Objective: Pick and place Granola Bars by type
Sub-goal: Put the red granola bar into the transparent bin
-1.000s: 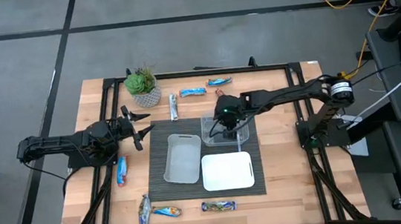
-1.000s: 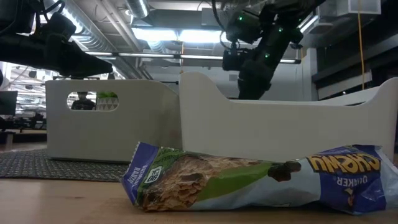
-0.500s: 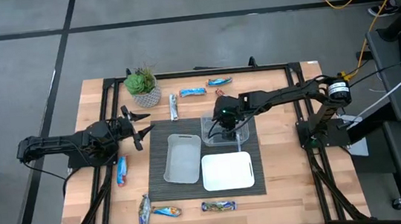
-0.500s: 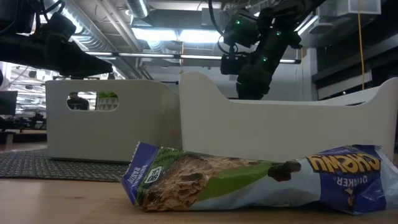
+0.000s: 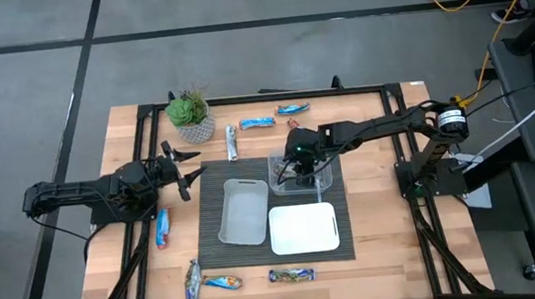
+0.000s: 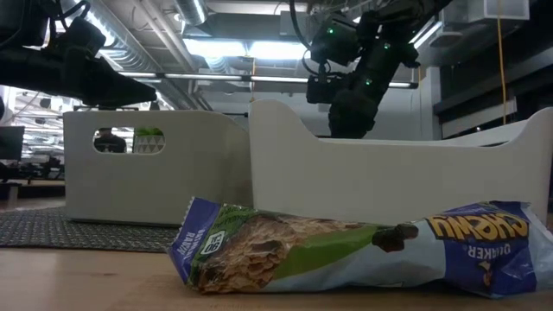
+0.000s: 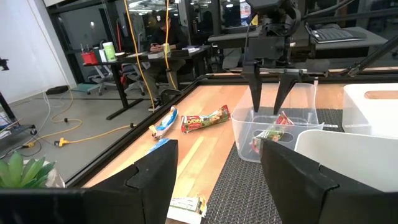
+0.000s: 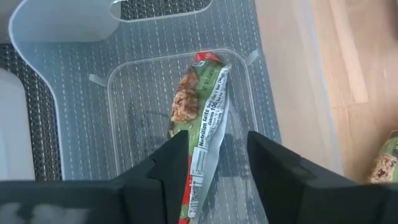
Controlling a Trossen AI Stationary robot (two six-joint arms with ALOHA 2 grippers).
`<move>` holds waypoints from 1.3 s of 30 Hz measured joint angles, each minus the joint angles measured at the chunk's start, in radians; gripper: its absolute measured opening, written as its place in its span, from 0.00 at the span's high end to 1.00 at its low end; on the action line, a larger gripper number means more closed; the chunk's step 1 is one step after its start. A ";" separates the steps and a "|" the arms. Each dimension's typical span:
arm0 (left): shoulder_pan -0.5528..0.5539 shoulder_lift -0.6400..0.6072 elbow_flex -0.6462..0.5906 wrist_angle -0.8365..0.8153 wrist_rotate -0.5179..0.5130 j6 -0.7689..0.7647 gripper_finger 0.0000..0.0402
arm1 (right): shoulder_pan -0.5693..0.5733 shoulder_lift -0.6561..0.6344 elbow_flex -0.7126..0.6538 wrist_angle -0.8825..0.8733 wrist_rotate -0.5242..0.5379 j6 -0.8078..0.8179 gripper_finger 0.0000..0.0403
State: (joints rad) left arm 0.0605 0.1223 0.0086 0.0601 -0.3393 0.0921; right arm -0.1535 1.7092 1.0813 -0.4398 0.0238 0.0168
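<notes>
Right tool [image 5: 301,169] hangs over the clear tray [image 5: 319,178], fingers spread apart and empty. One red-and-green granola bar [image 8: 200,120] lies flat on the tray floor directly beneath it. Left tool [image 5: 182,166] waits at the left edge of the ribbed mat [image 5: 210,215], fingers parted, nothing held. Grey tray [image 5: 241,212] and white tray [image 5: 304,228] sit on the mat. Remaining granola bars [image 5: 256,123] lie scattered on the wooden surface [image 5: 377,247] near the far and near edges.
</notes>
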 joint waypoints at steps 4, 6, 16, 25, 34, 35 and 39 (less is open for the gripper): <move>0.000 0.000 0.000 0.000 0.000 0.000 0.45 | 0.000 0.000 0.055 -0.078 0.000 0.004 0.55; 0.000 0.000 0.000 0.000 0.000 0.000 0.45 | 0.001 0.000 0.100 -0.139 0.000 0.005 0.55; 0.000 0.000 0.000 0.000 0.000 0.000 0.45 | 0.015 -0.002 0.425 -0.474 0.033 0.001 0.54; 0.000 0.000 0.000 0.000 0.000 0.000 0.45 | 0.015 -0.051 0.580 -0.580 0.193 0.004 0.54; 0.000 0.000 0.000 0.000 0.000 0.000 0.45 | -0.017 -0.069 0.580 -0.611 0.193 -0.017 0.54; 0.000 0.000 0.000 0.000 0.000 0.000 0.45 | -0.026 -0.069 0.580 -0.610 0.194 -0.024 0.54; 0.000 0.000 0.000 0.000 0.000 0.000 0.45 | -0.087 -0.069 0.580 -0.610 0.193 -0.065 0.54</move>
State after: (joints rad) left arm 0.0606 0.1223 0.0087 0.0601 -0.3393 0.0921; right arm -0.2402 1.6402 1.6611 -1.0496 0.2173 -0.0483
